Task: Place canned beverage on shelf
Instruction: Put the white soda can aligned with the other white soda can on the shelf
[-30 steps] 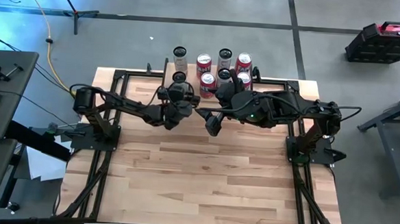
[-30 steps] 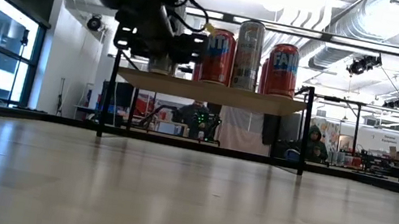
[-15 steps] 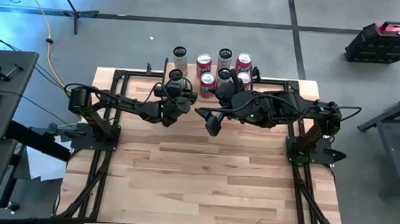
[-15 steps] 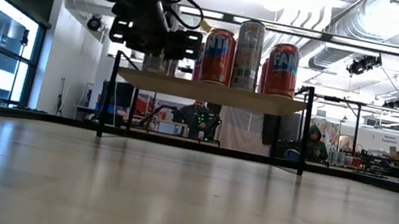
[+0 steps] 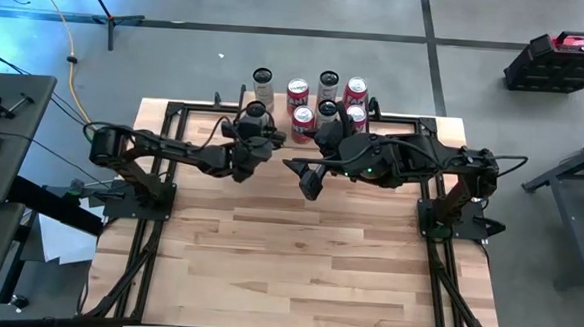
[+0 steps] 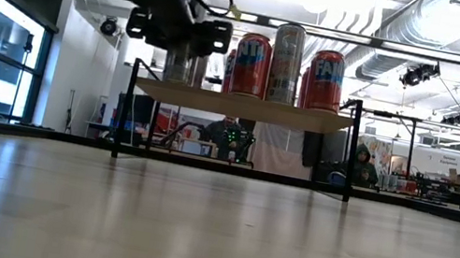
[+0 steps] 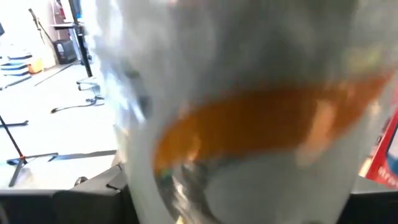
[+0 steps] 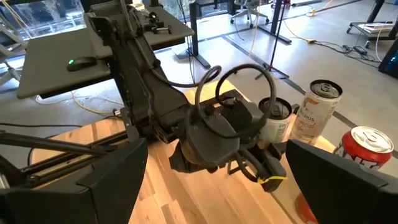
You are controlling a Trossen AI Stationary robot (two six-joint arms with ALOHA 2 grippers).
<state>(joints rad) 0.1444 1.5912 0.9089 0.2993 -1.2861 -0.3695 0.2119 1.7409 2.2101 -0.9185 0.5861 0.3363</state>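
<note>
- Seen from above, a pale wooden table (image 5: 297,254) is sitting in a workshop with a grey floor, and two dark robot arms are reaching in from its left and right edges.
- At the far edge of the table a small raised shelf (image 6: 244,105), with a light wood top and thin black legs, is carrying a cluster of drink cans.
- The left gripper (image 5: 254,131) is reaching to the shelf's left end, where its fingers are partly open around a silver can with an orange band (image 8: 276,122).
- That can is standing upright at the left end of the shelf, and in the low view its base looks level with the shelf top; whether it is actually resting there cannot be told.
- In the left wrist view the same can is filling almost the whole picture, silver with an orange stripe.
- A second silver can (image 5: 263,81) is standing farther back on the shelf, behind the first one.
- To the right, several red cans (image 6: 252,65) and two more silver cans (image 6: 285,63) are standing upright, close together.
- The right gripper (image 5: 308,177) is hanging above the table in front of the shelf, its fingers spread wide and holding nothing.
- In the low view, people are sitting in the room beyond the table, framed under the shelf.
</note>
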